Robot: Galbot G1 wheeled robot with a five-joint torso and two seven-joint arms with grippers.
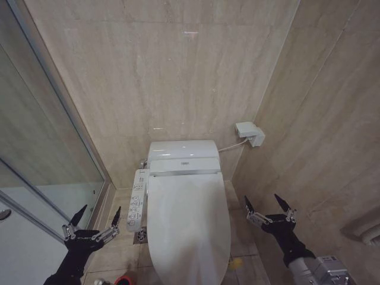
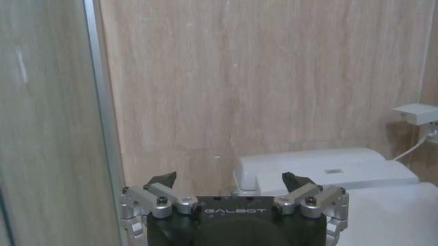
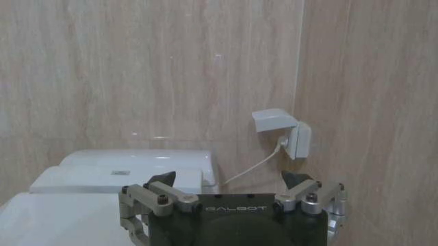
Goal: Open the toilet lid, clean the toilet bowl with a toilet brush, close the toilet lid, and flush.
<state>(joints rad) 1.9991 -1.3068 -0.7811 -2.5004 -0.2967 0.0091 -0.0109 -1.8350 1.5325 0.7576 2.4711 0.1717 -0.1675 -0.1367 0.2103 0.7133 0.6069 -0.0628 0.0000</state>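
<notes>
While you look down from the head camera, your left gripper (image 1: pixel 93 216) hangs low beside the shower glass (image 1: pixel 41 148), its fingers spread wide with nothing between them. Across from it your right gripper (image 1: pixel 268 206) floats just off the toilet's other flank, near the side wall, jaws likewise gaping and empty. Both sit apart from the toilet, touching nothing.

Between the two grippers lies the toilet lid (image 1: pixel 187 219), shut flat over the toilet bowl, whose basin you cannot see from here. A narrow button panel (image 1: pixel 138 200) runs along the lid's left side. A small red object (image 1: pixel 124 279) peeks in at the floor by the left arm; what it is you cannot tell.

Farther back, the white rear housing (image 1: pixel 183 157) meets the beige tiled wall (image 1: pixel 166 71). A white socket box (image 1: pixel 250 133) sits on the side wall to the right, with a cord running down to the toilet. Your right wrist camera sees the same box (image 3: pixel 282 132) past its own open fingers (image 3: pixel 161 180); your left wrist camera shows the housing (image 2: pixel 321 169) beyond its gripper (image 2: pixel 231 183).
</notes>
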